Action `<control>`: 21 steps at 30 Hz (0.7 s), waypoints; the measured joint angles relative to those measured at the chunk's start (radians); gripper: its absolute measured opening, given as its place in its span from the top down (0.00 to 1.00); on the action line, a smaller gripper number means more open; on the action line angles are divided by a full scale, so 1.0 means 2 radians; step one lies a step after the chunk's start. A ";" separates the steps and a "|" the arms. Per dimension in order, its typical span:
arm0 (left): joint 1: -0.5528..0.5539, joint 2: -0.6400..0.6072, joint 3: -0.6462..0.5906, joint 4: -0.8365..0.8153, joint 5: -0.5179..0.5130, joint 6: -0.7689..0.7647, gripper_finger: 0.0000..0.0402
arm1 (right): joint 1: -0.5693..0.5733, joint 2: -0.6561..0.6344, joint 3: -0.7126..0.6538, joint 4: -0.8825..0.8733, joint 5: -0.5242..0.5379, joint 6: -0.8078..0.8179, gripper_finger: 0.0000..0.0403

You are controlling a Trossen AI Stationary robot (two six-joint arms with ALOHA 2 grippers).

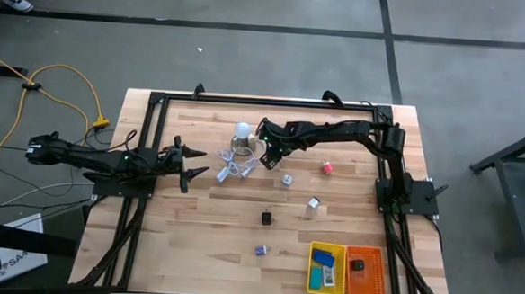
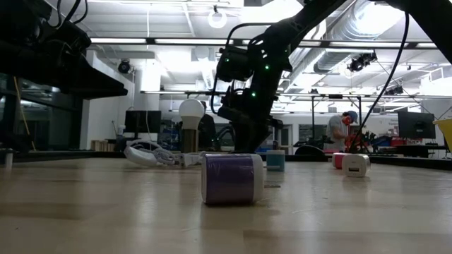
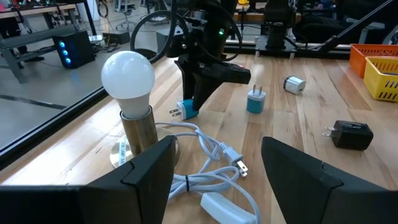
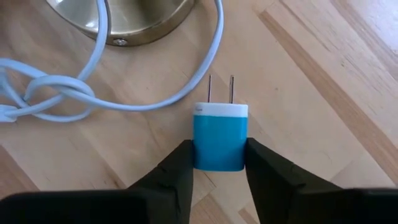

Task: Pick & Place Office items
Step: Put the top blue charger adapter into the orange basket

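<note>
A blue plug adapter (image 4: 217,142) lies on the table (image 1: 212,243) just beside the brass lamp base (image 4: 127,18) and white cord (image 4: 68,93), pinched between the right gripper (image 4: 219,165) fingers; the left gripper (image 3: 214,168) hovers near the lamp, fingers wide

In the high view, the lamp (image 1: 242,133) stands at upper centre of the worktop (image 1: 204,225), its cord (image 1: 236,170) looped just below it. The right end effector (image 1: 268,153) sits just right of the lamp, closed around a plug adapter (image 4: 219,137). Further right lie three small chargers (image 1: 287,179), well apart. Two trays (image 1: 346,270) stand side by side at lower right. The left end effector (image 1: 192,165) waits left of the cord.
</note>
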 joint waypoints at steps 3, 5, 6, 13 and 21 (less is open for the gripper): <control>0.000 0.000 0.000 0.000 0.000 0.000 0.43 | 0.000 0.000 0.000 0.000 0.000 0.000 0.73; 0.000 0.000 0.000 0.000 0.000 0.000 0.43 | 0.000 0.000 0.000 0.000 0.000 0.000 0.72; 0.000 0.000 0.000 0.000 0.000 0.000 0.43 | 0.000 0.000 0.000 0.000 0.000 0.000 0.72; 0.000 0.000 0.000 0.000 0.000 0.000 0.43 | 0.000 0.000 0.000 0.000 0.001 0.000 0.74; 0.000 0.000 0.000 0.000 0.000 0.000 0.43 | 0.011 -0.006 0.000 -0.006 0.036 -0.002 0.74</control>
